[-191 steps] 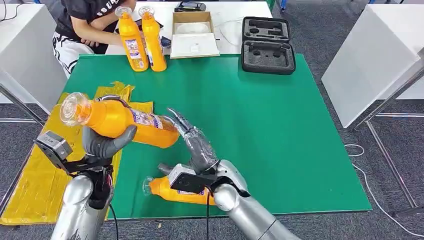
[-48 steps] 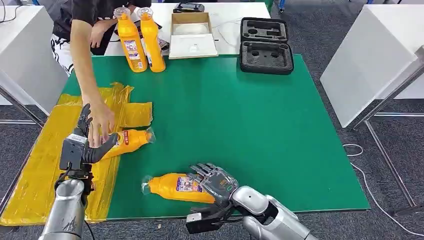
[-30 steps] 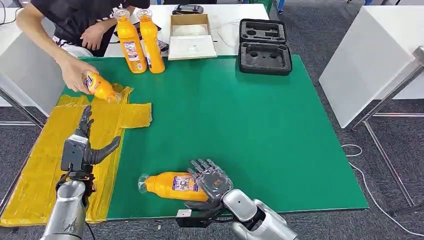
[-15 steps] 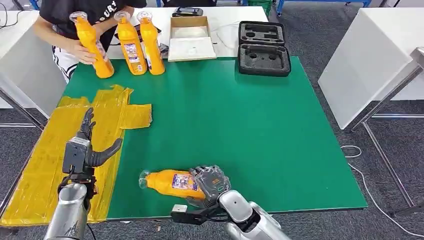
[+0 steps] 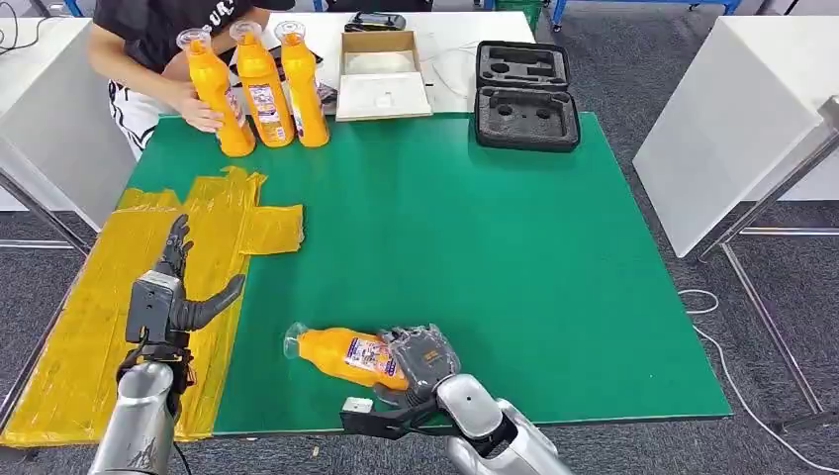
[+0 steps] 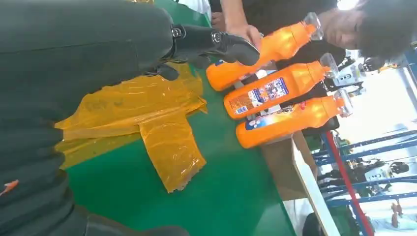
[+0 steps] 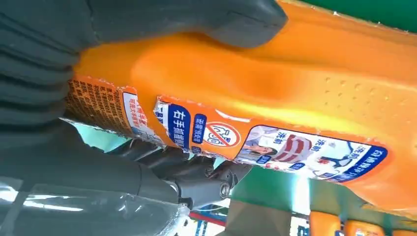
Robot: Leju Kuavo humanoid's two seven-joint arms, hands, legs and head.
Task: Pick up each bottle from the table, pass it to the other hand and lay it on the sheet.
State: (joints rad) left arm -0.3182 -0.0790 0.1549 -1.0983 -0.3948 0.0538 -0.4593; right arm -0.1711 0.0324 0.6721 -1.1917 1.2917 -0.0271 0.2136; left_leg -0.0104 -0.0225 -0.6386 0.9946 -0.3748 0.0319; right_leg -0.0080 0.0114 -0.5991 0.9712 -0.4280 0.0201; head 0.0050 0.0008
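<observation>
An orange bottle [image 5: 341,352] lies on its side near the front edge of the green table [image 5: 475,247], cap pointing left. My right hand [image 5: 420,358] grips its base end; the right wrist view shows the thumb and fingers wrapped around the labelled orange body [image 7: 255,98]. My left hand [image 5: 178,292] hovers open over the yellow sheet [image 5: 89,307], holding nothing, its fingers [image 6: 216,42] spread. Three more orange bottles [image 5: 259,87] stand upright at the far left of the table, and a person's hand [image 5: 203,109] rests on the leftmost one.
A person sits behind the table's far left corner. A black foam case [image 5: 524,94] and an open cardboard box [image 5: 382,71] lie at the back. White tables [image 5: 732,109] stand to the right and far left.
The person set the taken bottle upright beside the two at the back. My right hand closed around the lying bottle and turned it slightly. My left hand opened over the sheet.
</observation>
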